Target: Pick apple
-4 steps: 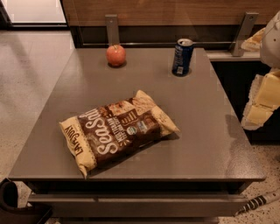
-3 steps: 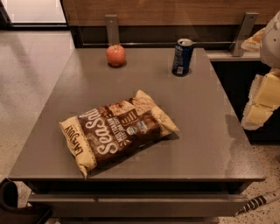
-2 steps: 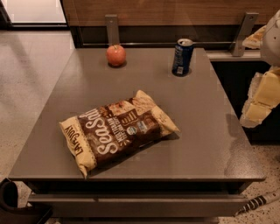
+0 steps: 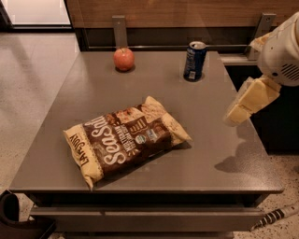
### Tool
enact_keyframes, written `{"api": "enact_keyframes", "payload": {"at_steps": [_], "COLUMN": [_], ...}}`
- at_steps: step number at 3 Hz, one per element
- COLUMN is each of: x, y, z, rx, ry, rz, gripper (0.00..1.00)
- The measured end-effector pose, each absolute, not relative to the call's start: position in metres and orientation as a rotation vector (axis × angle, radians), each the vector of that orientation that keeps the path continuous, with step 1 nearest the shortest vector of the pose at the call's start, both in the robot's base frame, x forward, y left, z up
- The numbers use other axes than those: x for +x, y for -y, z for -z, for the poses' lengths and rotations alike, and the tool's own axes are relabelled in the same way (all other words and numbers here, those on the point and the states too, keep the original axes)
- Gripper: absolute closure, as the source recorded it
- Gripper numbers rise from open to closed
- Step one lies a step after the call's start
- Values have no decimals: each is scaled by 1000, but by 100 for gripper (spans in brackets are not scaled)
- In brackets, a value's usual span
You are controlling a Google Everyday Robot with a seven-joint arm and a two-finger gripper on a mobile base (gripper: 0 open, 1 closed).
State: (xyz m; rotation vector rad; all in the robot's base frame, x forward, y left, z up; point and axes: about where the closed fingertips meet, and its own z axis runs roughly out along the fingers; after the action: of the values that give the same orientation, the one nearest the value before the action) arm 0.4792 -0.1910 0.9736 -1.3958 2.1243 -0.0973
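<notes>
We recorded a red-orange apple [image 4: 124, 59] with a paler patch, a dark blue soda can [image 4: 194, 60], a brown-and-cream chip bag [image 4: 125, 140], a grey table [image 4: 224, 154], and the cream-yellow gripper [image 4: 237, 113] at right.

A single camera looks down at a slant from above the near edge of the surface [image 4: 154, 86], facing the far wall [image 4: 187, 11]. It stands near enough that the surface fills most of the frame, yet all of its edges show. The bag [image 4: 126, 140] lies mid-frame, while the apple [image 4: 124, 59] and can [image 4: 195, 60] sit high in the frame by the far edge. The gripper [image 4: 240, 108] comes in from the right border, above the surface's right edge. Floor [image 4: 32, 70] shows at left.
</notes>
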Motion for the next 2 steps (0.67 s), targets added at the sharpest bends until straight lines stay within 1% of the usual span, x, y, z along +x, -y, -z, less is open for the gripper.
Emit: {"api": "enact_keyframes", "payload": {"at_steps": [2], "x": [533], "y": [138], "z": [-972], "rx": [-1159], "ry": [-1881], "rz": [-117], "gripper": [0]}}
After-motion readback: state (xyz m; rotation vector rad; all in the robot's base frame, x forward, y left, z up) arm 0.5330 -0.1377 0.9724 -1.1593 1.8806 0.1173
